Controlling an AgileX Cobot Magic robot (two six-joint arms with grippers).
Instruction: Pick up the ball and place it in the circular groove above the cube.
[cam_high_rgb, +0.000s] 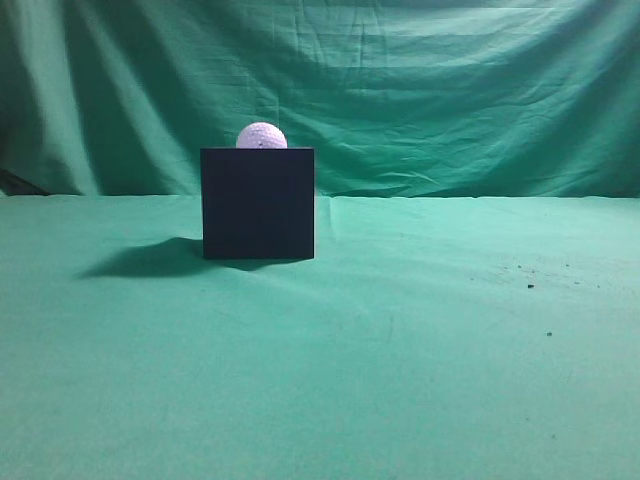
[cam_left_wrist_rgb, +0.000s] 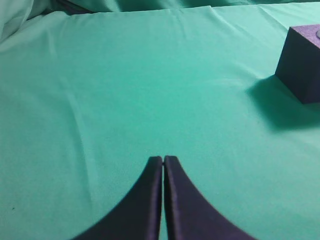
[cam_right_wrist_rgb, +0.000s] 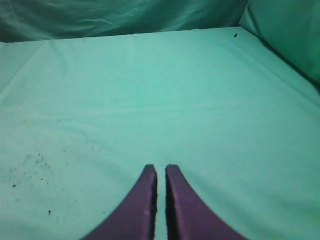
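The black cube (cam_high_rgb: 258, 204) stands on the green cloth left of centre in the exterior view. The white dimpled ball (cam_high_rgb: 261, 136) rests on top of the cube. No arm shows in the exterior view. In the left wrist view the cube (cam_left_wrist_rgb: 301, 64) is at the far right edge, well away from my left gripper (cam_left_wrist_rgb: 163, 159), which is shut and empty over bare cloth. The ball is almost out of that view. My right gripper (cam_right_wrist_rgb: 160, 168) is shut and empty over bare cloth; neither cube nor ball shows in the right wrist view.
Green cloth covers the table (cam_high_rgb: 400, 350) and hangs as a backdrop (cam_high_rgb: 450, 90). Small dark specks (cam_high_rgb: 530, 286) lie on the cloth at the right, also in the right wrist view (cam_right_wrist_rgb: 37, 162). The cube casts a shadow (cam_high_rgb: 150, 260) to its left.
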